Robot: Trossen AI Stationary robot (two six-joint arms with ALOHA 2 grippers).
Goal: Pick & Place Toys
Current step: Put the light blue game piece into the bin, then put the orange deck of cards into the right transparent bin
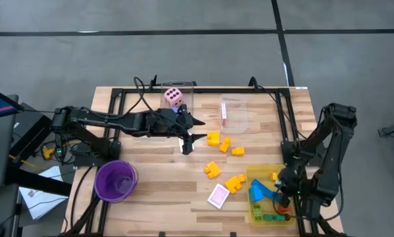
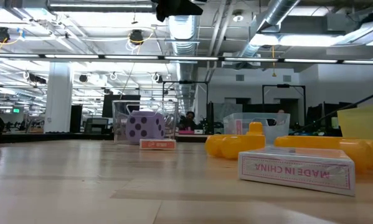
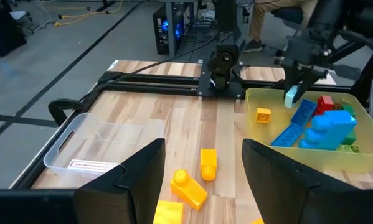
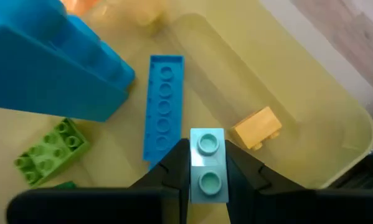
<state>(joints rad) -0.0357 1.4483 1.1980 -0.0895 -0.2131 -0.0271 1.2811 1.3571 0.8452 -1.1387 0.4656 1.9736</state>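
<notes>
a wooden table seen from above, partway through a toy-sorting job. the yellow tray [image 1: 270, 172] at the near right corner already holds several toys: a big blue block [image 4: 43, 59], a long blue plate [image 4: 162, 102], a green block [image 4: 46, 152] and a small yellow brick [image 4: 257, 127]. the right gripper [image 4: 209, 168] hangs just over that tray, its fingers pinched narrowly on a pale blue two-stud brick [image 4: 208, 163], so this piece looks about to be dropped in. the left gripper [image 1: 187, 141] hovers mid-table, fingers parted and holding nothing, near the loose yellow blocks [image 1: 223, 143] still on the wood. a pink-white card [image 1: 218, 195] also lies outside the tray, and a pink dice [image 1: 173, 97] sits in a clear box [image 1: 185, 86] at the far edge; so a good share of the work seems left. only the right wrist view shows the held brick plainly; the table-level view shows only the tip of the left gripper, but does show print on the card's edge. a purple cup [image 1: 115, 180] stands at the near left.
</notes>
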